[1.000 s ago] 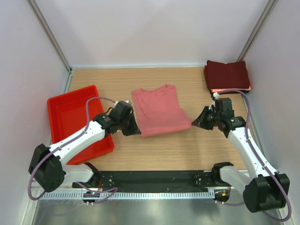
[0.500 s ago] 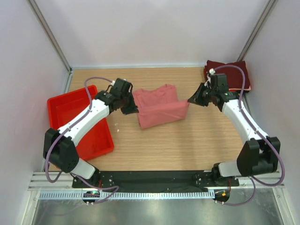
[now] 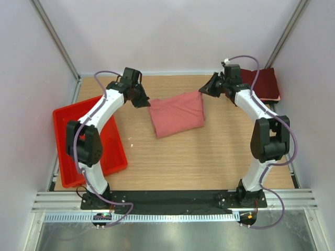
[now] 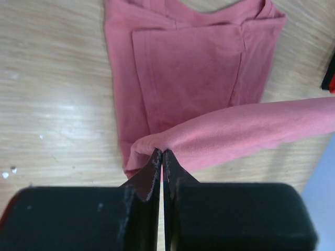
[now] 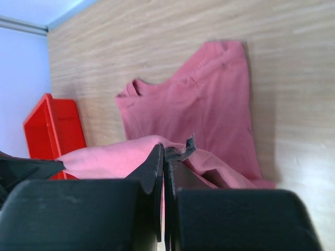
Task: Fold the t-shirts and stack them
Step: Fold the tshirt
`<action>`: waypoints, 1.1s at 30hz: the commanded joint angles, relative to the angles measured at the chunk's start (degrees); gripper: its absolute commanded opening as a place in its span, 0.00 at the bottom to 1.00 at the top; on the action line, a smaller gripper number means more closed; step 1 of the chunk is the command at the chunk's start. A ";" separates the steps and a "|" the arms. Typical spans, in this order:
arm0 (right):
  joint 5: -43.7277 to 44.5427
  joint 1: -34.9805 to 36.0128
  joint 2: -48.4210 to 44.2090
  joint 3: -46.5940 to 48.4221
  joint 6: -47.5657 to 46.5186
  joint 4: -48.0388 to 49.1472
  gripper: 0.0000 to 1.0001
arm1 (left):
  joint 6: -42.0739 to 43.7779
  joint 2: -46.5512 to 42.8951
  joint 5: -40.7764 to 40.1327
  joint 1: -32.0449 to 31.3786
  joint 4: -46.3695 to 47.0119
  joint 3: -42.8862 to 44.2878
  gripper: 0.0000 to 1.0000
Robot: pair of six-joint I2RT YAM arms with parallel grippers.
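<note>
Maroon shirts part-hidden by R arm

White links, black joints showing on left arm and right arm; purple cables looping alongside; black fingers tapering.

Bright, even overhead light, soft shadows; wrist views blur up close.

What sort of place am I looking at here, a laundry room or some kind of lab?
Most likely a robot lab test cell: the left arm and right arm are bolted at the near edge of a wooden table, plain white panels box it in, and a pink t-shirt is the workpiece.
</note>
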 commanded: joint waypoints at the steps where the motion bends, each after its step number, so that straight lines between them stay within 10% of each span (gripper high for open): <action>1: -0.76 0.34 3.31 6.83 2.54 6.61 0.01 | 1.64 3.45 1.73 2.10 1.62 5.23 0.00; 18: -4.63 1.39 29.86 27.14 4.57 14.17 0.01 | 1.81 24.72 8.06 9.40 8.13 19.65 0.04; 23: -4.37 1.22 32.33 30.48 4.31 11.98 0.32 | 2.43 27.29 7.89 10.80 7.16 24.23 0.28; 33: -0.50 1.04 20.75 23.99 -9.31 -8.23 0.67 | 5.41 16.83 4.01 7.92 6.98 16.95 0.35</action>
